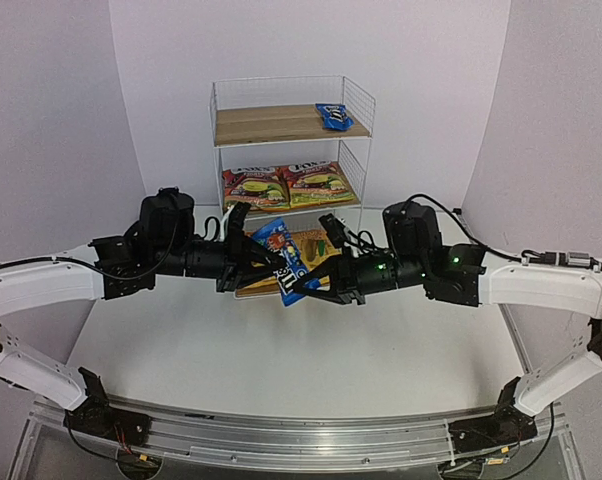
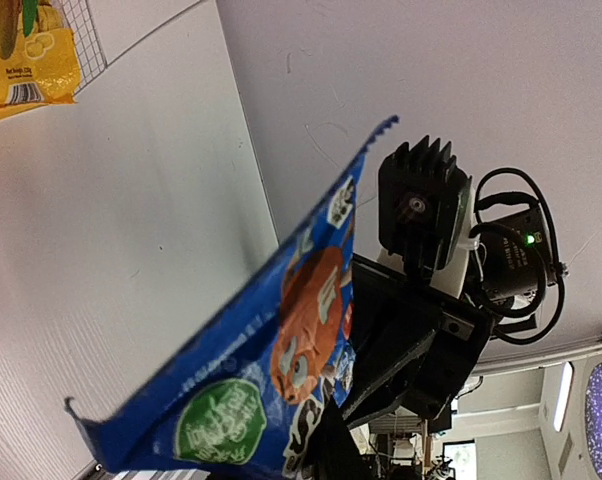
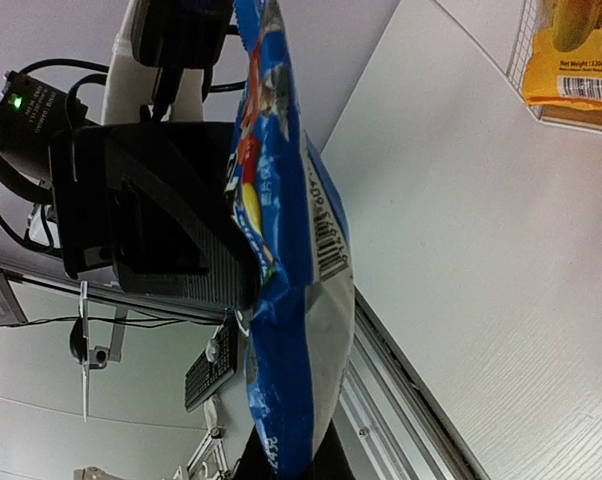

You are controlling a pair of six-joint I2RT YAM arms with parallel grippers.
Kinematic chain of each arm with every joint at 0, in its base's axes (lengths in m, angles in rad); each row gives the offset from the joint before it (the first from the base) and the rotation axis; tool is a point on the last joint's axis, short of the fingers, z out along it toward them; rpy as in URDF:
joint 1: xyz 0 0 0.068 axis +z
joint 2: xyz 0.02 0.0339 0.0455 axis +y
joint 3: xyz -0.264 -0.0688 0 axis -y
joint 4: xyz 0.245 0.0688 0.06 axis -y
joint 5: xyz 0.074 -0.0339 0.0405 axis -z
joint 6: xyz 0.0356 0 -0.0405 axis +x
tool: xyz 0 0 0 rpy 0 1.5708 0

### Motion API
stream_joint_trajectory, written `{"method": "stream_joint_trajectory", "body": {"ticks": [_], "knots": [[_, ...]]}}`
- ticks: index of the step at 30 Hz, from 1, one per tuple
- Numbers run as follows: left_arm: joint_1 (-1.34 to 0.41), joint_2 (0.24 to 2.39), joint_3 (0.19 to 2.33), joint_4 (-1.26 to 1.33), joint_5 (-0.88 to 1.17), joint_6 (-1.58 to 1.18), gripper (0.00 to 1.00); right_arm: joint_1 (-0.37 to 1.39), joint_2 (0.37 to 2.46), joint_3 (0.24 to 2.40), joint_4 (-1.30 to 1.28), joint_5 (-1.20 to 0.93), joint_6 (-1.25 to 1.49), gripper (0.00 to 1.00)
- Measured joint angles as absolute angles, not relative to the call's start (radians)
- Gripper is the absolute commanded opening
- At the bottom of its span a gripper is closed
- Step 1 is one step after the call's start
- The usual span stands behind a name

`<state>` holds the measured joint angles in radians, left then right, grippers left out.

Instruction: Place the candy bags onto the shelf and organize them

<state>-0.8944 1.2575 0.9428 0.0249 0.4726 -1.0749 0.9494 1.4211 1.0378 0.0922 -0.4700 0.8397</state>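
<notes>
Handover judged underway: small glossy blue plastic candy packet (image 1: 284, 260) is pinched before the white wire shelf (image 1: 266, 124) by closed left gripper (image 1: 264, 268) and closed right gripper (image 1: 309, 284); one release is needed next.

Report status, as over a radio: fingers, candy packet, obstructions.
Left fingers and right fingers shut on blue packet. Packet midair before shelf. Second blue packet on top board. No obstruction seen.

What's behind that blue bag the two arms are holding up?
A yellow-orange bag lies on the bottom board of the shelf. The blue bag covers its left part, so anything lying beside it there is hidden.
</notes>
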Motion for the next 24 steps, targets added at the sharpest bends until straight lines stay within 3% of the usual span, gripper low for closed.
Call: {"method": "stream_joint_trajectory", "body": {"ticks": [7, 8, 16, 24], "knots": [[-0.896, 1.257, 0.946, 0.018, 0.468, -1.058, 0.93, 0.951, 1.415, 1.033, 0.133, -0.449, 0.878, 0.00], [-0.897, 1.255, 0.951, 0.002, 0.464, -1.047, 0.98, 0.951, 1.412, 1.033, 0.134, -0.445, 0.880, 0.00], [-0.898, 1.071, 1.002, -0.224, 0.301, -0.984, 1.00, 0.951, 1.397, 1.190, -0.012, -0.381, 0.827, 0.00], [-0.898, 0.771, 1.006, -0.460, 0.047, -0.974, 1.00, 0.942, 1.473, 1.610, -0.187, -0.302, 0.736, 0.00]]}}
